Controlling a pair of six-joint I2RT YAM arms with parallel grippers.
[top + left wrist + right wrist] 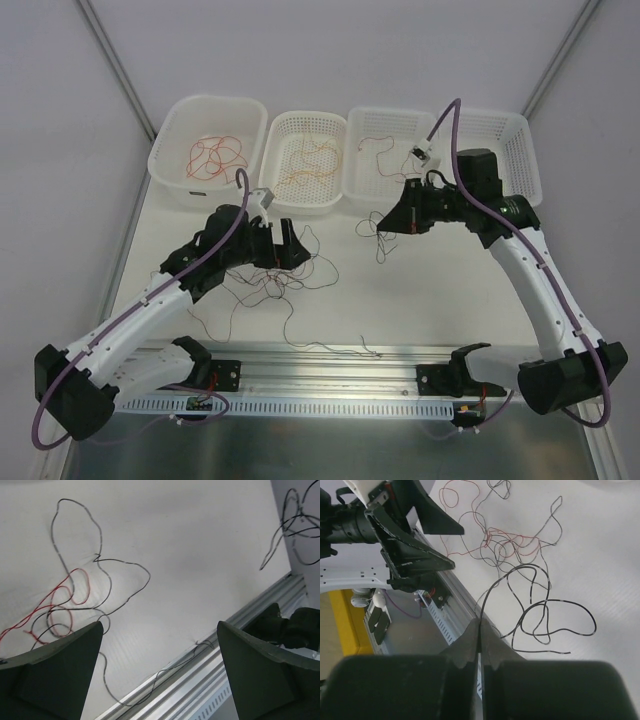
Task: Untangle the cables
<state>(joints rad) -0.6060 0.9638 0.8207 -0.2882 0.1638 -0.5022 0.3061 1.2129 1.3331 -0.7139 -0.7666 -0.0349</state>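
Cables (275,285), thin red and black wire, heaped on white table (430,320) just below wide-open left gripper (160,627). Right gripper (480,625) pinched shut on one black strand (495,582); lift away slowly, easing off at any snag.

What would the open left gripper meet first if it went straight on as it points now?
The left gripper would probably meet bare table, between black cable strands and the metal rail; depth is unclear.

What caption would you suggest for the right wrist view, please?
Right gripper shut on a black cable, the red-and-black tangle beyond on the table.
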